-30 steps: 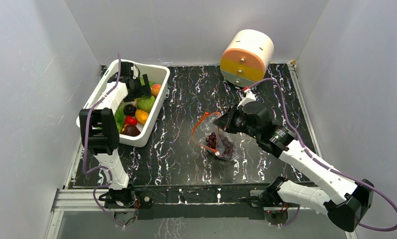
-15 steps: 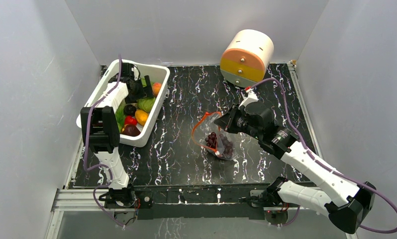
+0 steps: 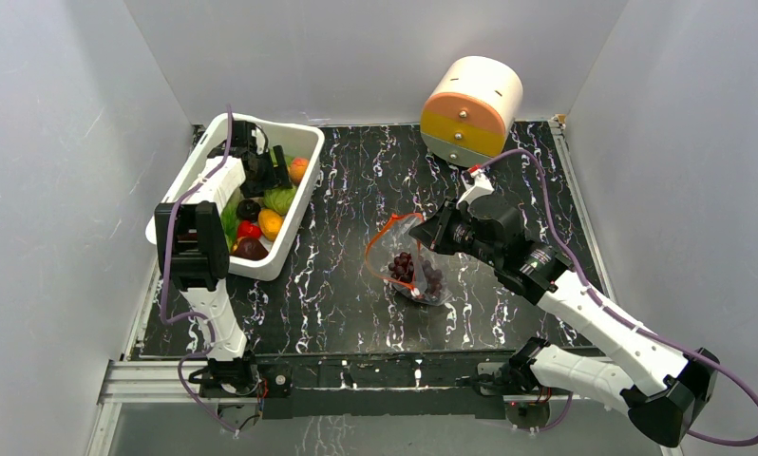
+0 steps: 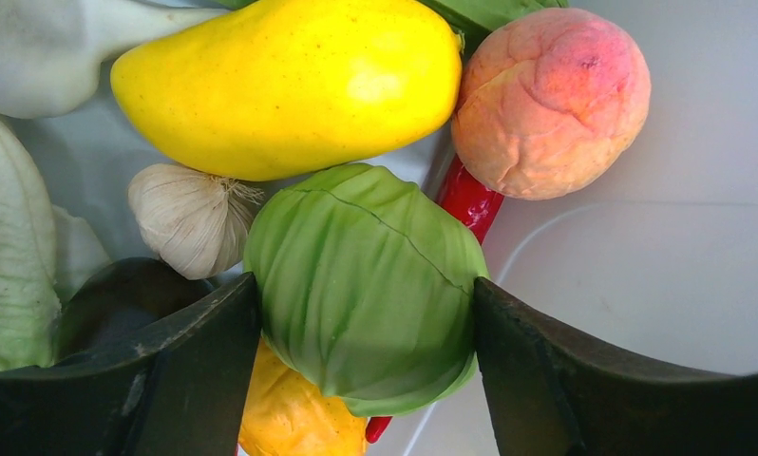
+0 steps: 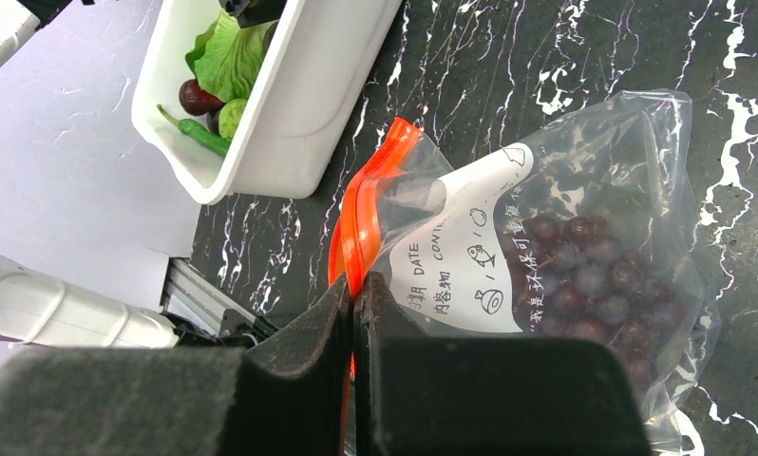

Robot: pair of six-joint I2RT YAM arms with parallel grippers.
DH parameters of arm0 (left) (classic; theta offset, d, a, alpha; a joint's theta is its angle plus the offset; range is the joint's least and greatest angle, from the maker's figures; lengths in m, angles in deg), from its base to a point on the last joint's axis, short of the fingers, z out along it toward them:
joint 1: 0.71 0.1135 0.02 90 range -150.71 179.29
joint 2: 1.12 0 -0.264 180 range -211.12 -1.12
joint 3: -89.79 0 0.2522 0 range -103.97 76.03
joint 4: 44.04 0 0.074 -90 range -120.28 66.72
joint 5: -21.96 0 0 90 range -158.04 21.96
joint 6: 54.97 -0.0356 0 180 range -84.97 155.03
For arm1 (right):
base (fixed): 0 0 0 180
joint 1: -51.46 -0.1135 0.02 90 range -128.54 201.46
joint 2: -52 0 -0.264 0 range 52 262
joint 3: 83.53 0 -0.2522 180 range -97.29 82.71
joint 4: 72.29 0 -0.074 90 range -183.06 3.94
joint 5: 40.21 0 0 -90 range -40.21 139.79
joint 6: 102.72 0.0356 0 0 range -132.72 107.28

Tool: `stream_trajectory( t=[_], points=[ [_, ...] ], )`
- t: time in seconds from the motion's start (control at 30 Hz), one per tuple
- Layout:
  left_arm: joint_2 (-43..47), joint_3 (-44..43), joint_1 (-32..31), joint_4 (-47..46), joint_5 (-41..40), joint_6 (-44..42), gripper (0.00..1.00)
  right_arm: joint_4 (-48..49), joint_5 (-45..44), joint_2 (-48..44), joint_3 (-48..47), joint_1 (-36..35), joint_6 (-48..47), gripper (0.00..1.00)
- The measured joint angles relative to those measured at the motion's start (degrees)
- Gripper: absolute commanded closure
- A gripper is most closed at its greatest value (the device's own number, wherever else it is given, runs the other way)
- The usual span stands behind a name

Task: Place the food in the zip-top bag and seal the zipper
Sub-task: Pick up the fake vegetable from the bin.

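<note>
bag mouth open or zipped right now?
Open. Seen from above, the orange strip spreads in a loop at the mouth of the bag, grapes inside; the right gripper pinches one side.

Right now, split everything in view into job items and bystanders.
Job: zip-top bag, zipper, grape bunch inside it, green cabbage.
Bystanders: yellow mango, peach, garlic, white bin (only holds the food), round drawer unit.
</note>
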Motion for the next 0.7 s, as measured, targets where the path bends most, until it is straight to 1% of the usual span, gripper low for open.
stream_trajectory(
  t=[0.13, 0.3, 0.7],
  points=[
    [0.02, 0.02, -0.02, 0.04, -0.04, 0.04, 0.35, 0.02, 0.0, 0.0, 0.0, 0.0, 0.0, 1.0],
    [0.24, 0.11, -0.11, 0.07, -0.61, 0.39, 0.37, 0.02, 0.0, 0.0, 0.0, 0.0, 0.0, 1.0],
    [1.55, 0.35, -0.31, 1.46, -2.93, 1.7, 0.46, 0.02, -0.04, 0.22, 0.0, 0.0, -0.02, 1.0]
  ],
)
